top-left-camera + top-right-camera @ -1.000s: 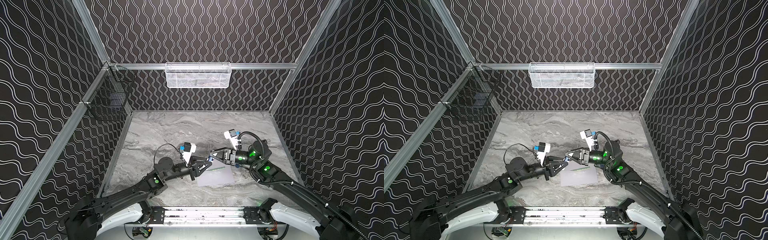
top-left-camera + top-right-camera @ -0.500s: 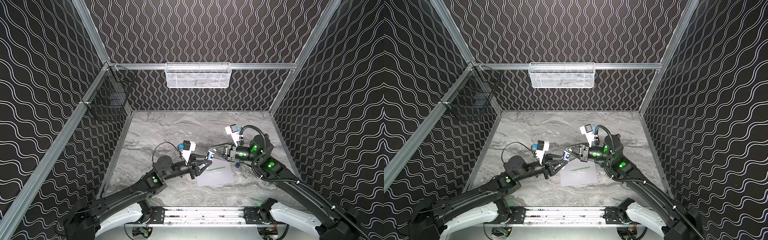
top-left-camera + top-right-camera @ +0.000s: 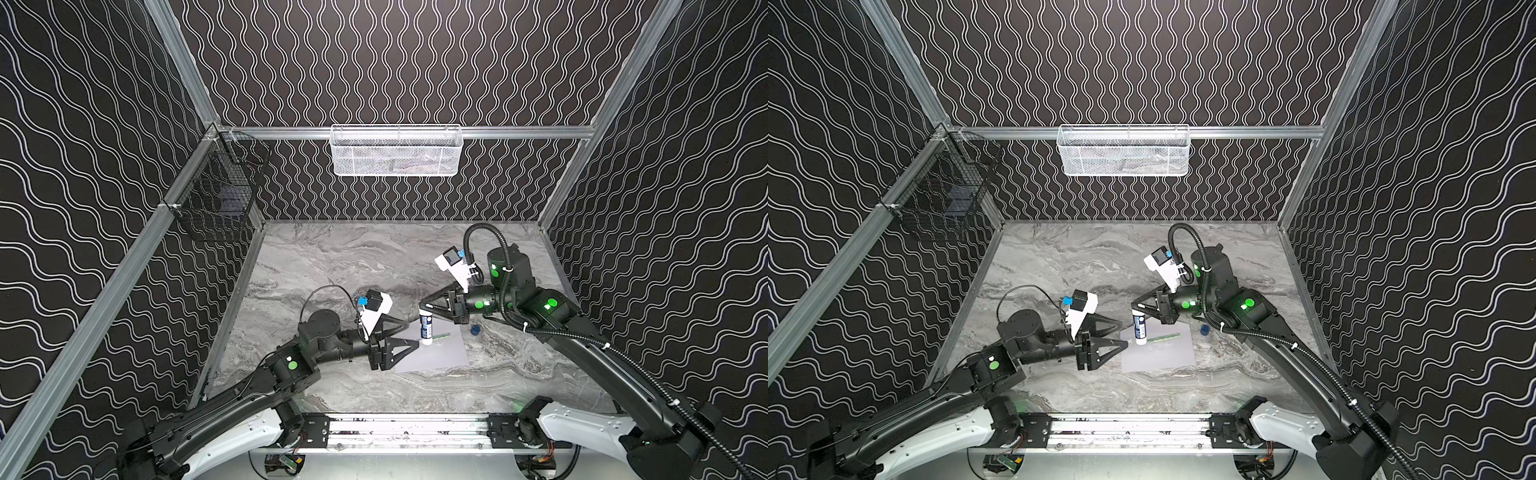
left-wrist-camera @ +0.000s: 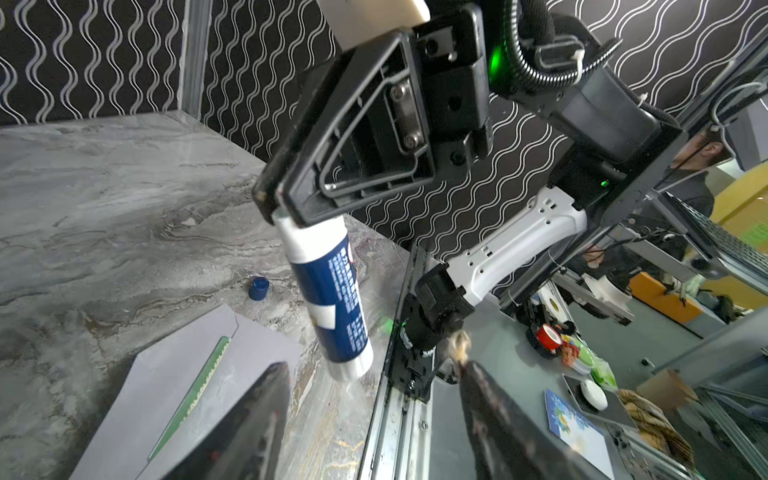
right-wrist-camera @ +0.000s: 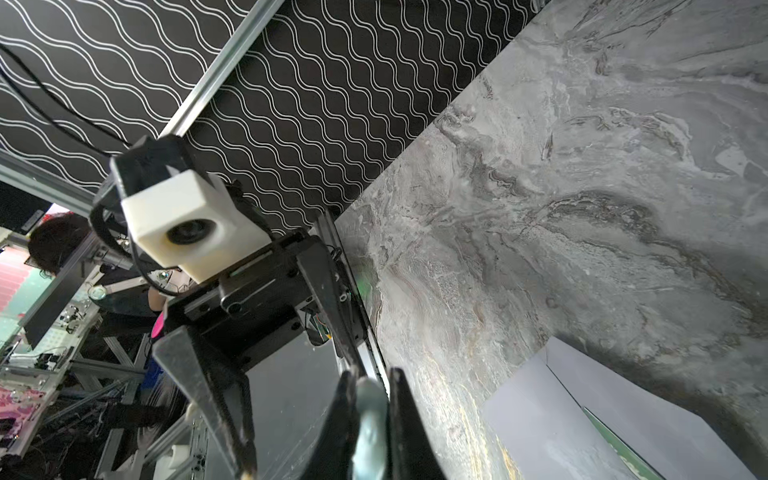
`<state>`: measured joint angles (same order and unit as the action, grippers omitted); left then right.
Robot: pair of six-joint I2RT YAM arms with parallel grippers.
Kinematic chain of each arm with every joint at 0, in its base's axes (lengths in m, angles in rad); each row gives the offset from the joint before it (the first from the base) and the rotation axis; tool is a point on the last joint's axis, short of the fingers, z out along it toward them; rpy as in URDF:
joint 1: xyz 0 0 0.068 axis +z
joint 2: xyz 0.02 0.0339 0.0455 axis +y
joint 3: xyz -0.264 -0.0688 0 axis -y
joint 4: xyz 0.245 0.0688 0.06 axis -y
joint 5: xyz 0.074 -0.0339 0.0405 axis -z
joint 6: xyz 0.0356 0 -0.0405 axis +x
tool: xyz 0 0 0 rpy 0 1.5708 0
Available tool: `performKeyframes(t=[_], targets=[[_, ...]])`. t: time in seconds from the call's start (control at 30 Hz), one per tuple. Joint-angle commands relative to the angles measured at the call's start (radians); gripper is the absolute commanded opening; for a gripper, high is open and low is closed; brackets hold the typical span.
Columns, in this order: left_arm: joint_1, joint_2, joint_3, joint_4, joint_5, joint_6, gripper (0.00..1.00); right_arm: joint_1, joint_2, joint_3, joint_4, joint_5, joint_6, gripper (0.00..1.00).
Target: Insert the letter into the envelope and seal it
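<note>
The pale lavender envelope [image 3: 432, 355] [image 3: 1158, 353] lies flat on the marble table in both top views. A thin green-edged strip of the letter [image 3: 440, 336] [image 4: 195, 395] shows at its opening; the rest is hidden inside. My right gripper [image 3: 424, 307] [image 5: 368, 386] is shut on the top of a white-and-blue glue stick [image 3: 426, 328] [image 4: 332, 299], which hangs down over the envelope's far left corner. To the left of the stick, my left gripper [image 3: 411, 335] [image 4: 372, 370] stands open with nothing between its fingers.
A small blue cap [image 3: 475, 330] [image 4: 258, 288] lies on the table just right of the envelope. A white mesh basket [image 3: 397, 149] hangs on the back wall and a black wire basket [image 3: 216, 199] on the left wall. The front rail [image 3: 407, 428] borders the table.
My left gripper has let go of the glue stick and opened. My right gripper has shut on the stick's top.
</note>
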<state>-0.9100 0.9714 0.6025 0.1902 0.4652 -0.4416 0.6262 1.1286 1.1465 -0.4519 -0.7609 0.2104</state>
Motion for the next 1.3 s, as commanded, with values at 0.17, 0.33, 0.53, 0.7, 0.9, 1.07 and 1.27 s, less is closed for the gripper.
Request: performKeyframes(t=[0.17,0.33,0.53,0.7,0.9,1.07,1.27], targets=[[0.0,0.09,0.05,0.068,0.119,-0.013,0.65,0.001,0.039,0.079,-0.083,-0.102,-0.109,0.0],[0.0,0.089,0.039,0.069,0.062,-0.005,0.61,0.001,0.031,0.041,-0.047,-0.04,-0.078,0.0],[0.003,0.045,-0.138,0.098,-0.17,-0.053,0.6,-0.115,-0.021,-0.199,-0.067,0.289,0.125,0.13],[0.003,0.109,-0.137,0.059,-0.194,-0.059,0.64,-0.052,-0.119,-0.32,-0.355,0.458,0.378,0.41],[0.003,0.23,-0.148,0.099,-0.135,-0.09,0.62,0.437,-0.109,-0.493,-0.457,0.709,0.687,0.57],[0.003,0.252,-0.171,0.118,-0.109,-0.115,0.62,0.733,0.008,-0.482,-0.401,0.804,0.717,0.71],[0.003,0.198,-0.176,0.076,-0.114,-0.11,0.62,0.926,0.119,-0.453,-0.299,0.94,0.631,0.76]])
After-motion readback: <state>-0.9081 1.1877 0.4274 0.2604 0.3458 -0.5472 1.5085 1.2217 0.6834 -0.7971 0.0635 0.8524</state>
